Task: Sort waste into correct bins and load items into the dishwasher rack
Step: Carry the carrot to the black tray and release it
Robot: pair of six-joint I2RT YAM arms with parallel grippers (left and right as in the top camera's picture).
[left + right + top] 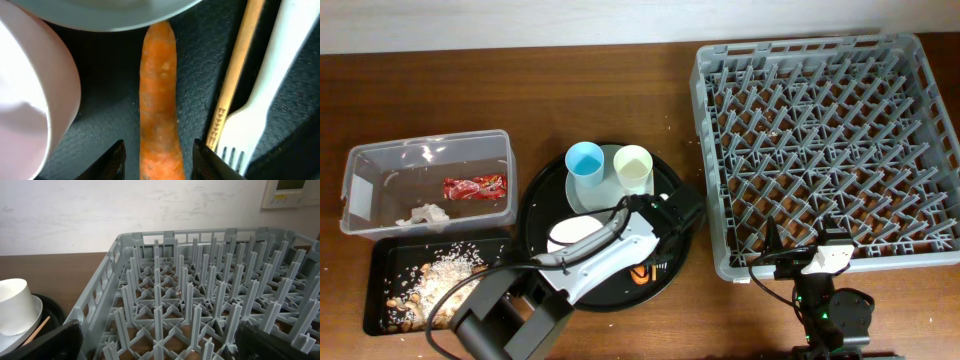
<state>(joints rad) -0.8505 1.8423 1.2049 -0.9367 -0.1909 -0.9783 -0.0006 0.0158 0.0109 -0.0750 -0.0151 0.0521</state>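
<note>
One view alone, left wrist, shows the fork (252, 120) near the carrot (159, 100).

The carrot (159, 100) is orange (paler, mottled patches along it), the fork (262, 95) white, the chopstick (236, 80) tan with a row of dark triangles. The left cup (585, 162) is light blue, the right cup (632, 166) cream, the dishwasher rack (820, 140) grey.

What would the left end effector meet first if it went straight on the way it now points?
Probably the carrot. It lies straight ahead of the left end effector, whose jaws stand open either side of it, though depth is unclear.
</note>
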